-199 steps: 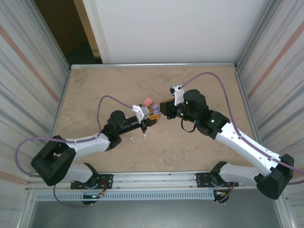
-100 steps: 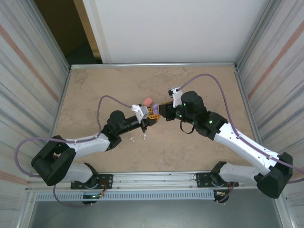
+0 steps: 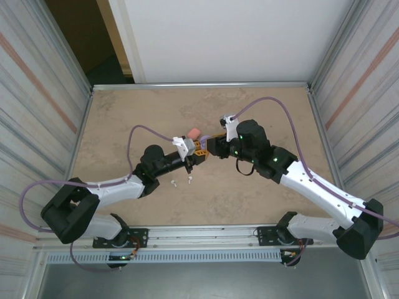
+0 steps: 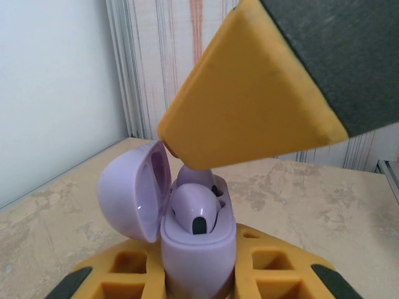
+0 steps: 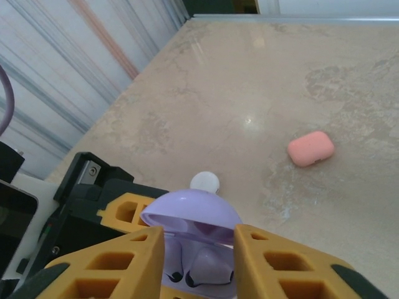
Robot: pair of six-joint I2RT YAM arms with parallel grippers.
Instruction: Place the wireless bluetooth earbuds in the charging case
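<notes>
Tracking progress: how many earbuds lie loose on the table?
2: one white earbud and a second white earbud beside it, near the left arm. More may hide under arms.

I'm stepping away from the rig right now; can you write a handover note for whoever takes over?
Left claw: shut on the purple case, which is open.
Right claw: jaws apart, over the open case.
Done: both purple earbuds sit in that case.
To do: two white earbuds lie loose on the table near the left arm; the pink case lies shut farther back.
</notes>
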